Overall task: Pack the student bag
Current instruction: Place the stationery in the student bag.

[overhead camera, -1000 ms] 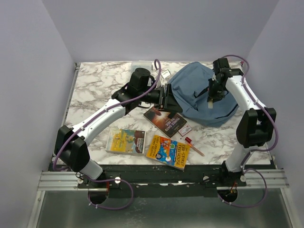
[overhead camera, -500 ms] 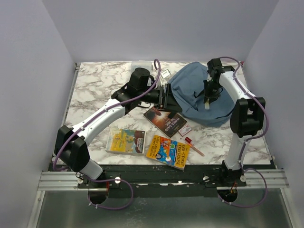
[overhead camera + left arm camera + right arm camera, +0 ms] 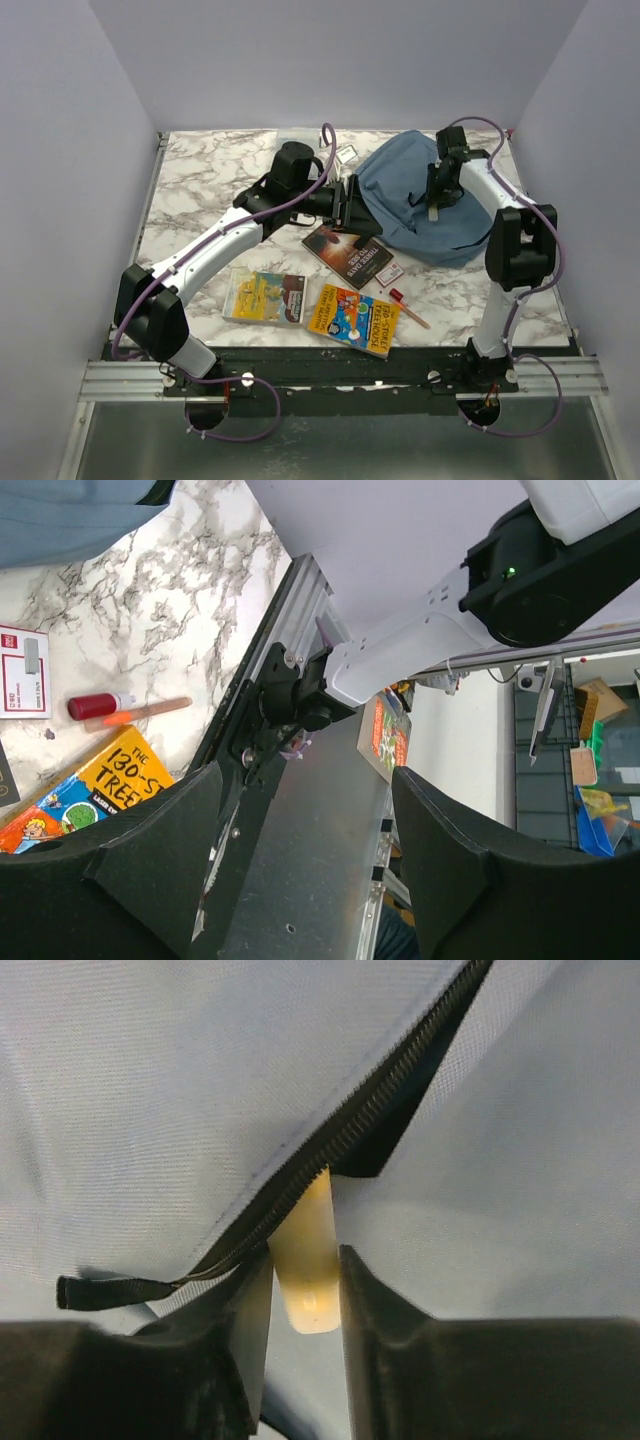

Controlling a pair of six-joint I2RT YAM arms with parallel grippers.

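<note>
The dusty-blue student bag lies at the back right of the table. My right gripper is over its middle, shut on a pale cream flat stick. The stick's far end goes under the black zip into a dark gap in the bag. My left gripper is at the bag's left edge, open, with nothing between its fingers. A corner of the bag shows in the left wrist view.
A dark book, a yellow book and another picture book lie near the front. A small red-and-white card and a red-capped pen lie beside them. A clear box stands at the back.
My right gripper has moved a little left and farther back over the bag with the stick in it, and its elbow has swung in. The left arm has stayed put.
</note>
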